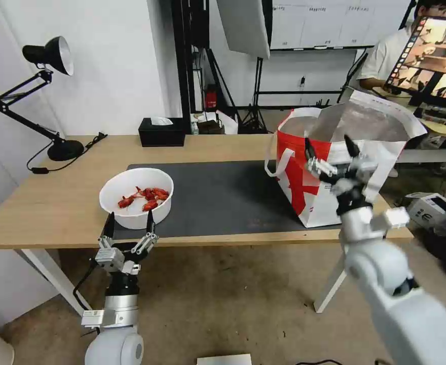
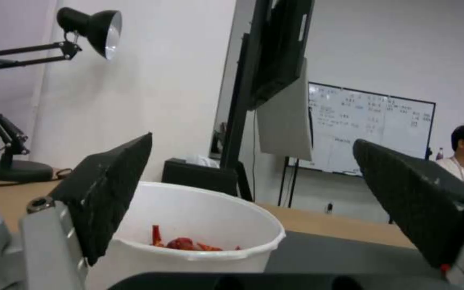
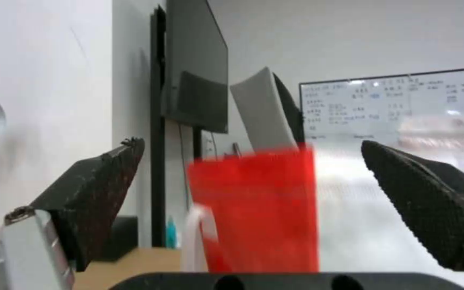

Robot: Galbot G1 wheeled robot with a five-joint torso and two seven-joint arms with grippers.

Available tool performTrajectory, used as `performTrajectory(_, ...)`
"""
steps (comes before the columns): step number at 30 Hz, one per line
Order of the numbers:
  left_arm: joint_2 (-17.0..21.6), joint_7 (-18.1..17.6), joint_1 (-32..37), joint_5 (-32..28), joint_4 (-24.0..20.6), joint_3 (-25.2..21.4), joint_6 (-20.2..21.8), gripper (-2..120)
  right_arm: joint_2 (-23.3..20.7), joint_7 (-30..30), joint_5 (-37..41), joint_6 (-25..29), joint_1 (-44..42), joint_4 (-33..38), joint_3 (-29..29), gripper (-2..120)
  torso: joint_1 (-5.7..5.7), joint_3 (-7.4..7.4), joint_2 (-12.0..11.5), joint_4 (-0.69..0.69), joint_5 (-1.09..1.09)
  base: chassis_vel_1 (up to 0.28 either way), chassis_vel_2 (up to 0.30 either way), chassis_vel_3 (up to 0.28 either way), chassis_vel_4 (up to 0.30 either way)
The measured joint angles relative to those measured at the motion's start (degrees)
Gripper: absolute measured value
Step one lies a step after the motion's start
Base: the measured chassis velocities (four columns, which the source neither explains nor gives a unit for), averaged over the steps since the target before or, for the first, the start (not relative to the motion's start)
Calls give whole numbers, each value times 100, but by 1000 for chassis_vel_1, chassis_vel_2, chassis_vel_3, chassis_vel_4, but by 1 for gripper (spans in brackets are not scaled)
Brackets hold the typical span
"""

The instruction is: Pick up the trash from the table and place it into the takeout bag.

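The worktop (image 1: 56, 203) in front of me is nearly bare of rubbish, so I judge most of the clearing is done, though I cannot see down into the bag to confirm it. The bag (image 1: 334, 167) stands upright and gaping on the right end of the dark mat (image 1: 223, 197), silver lining showing. One piece is left that I can see: the white bowl (image 1: 137, 196) of red shells, sitting on the mat's left near corner. My left hand (image 1: 129, 224) waits just in front of that bowl, fingers spread wide, holding nothing. My right hand (image 1: 330, 147) is raised before the bag's near side, fingers apart and empty too.
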Motion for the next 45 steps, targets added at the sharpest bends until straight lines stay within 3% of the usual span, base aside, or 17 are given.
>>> performTrajectory(13,25,0,15,-1,20,-9,2,100,889,-24,-799,559,-960,19,164,100,0,0,0,2,0,0,0,0,0)
performTrajectory(26,53,-1,-7,31,133,-30,-19,100,1838,-222,-1774,1228,-1798,-105,-61,100,1,0,0,1,-1,0,0,0,0)
performTrajectory(45,95,-2,-41,19,152,-27,-19,100,1843,-238,-1769,1273,-1829,-130,-57,100,1,1,0,1,0,0,0,0,0)
